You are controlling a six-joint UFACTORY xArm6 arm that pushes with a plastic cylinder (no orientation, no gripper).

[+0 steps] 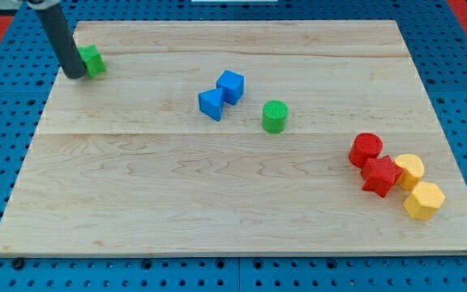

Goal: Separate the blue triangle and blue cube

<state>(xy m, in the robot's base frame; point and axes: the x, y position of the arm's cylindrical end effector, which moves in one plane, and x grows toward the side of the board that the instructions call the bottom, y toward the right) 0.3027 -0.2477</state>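
The blue cube [231, 85] and the blue triangle [211, 104] sit touching each other a little above the board's middle, the triangle at the cube's lower left. My tip [74, 75] rests near the board's top left corner, far to the left of both blue blocks. It touches the left side of a green block [93, 60].
A green cylinder [275, 116] stands just right of the blue pair. At the view's right edge lie a red cylinder [366, 149], a red star-like block [381, 175] and two yellow blocks [410, 169] [423, 199]. The wooden board [177, 203] lies on a blue pegboard.
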